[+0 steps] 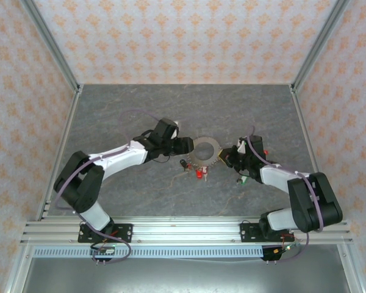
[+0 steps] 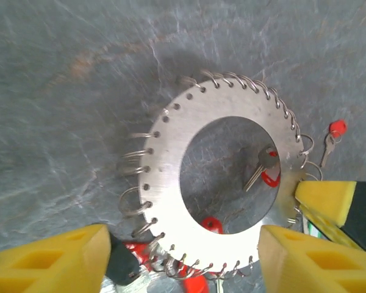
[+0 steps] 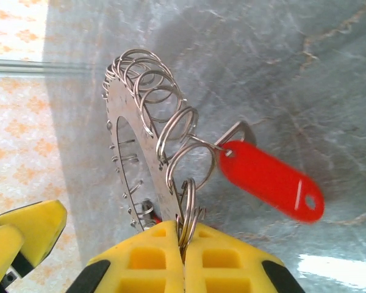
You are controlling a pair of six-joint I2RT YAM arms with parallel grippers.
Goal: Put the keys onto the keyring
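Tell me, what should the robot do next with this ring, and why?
Probably draw the left tool back from the keyring to fetch a key. The right tool is shut on the keyring's rim and holds it, while the left tool stands open, gripping nothing.

Flat grey keyring [image 2: 232, 107] (rimmed with wire loops) carries red-headed keys [image 1: 199, 173].

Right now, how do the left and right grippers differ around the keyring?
The left gripper has jaws wide open either side of the keyring; the right gripper has jaws shut on a wire loop at its rim. The left faces the ring's flat side, the right its edge. Both reach the keyring from opposite sides.
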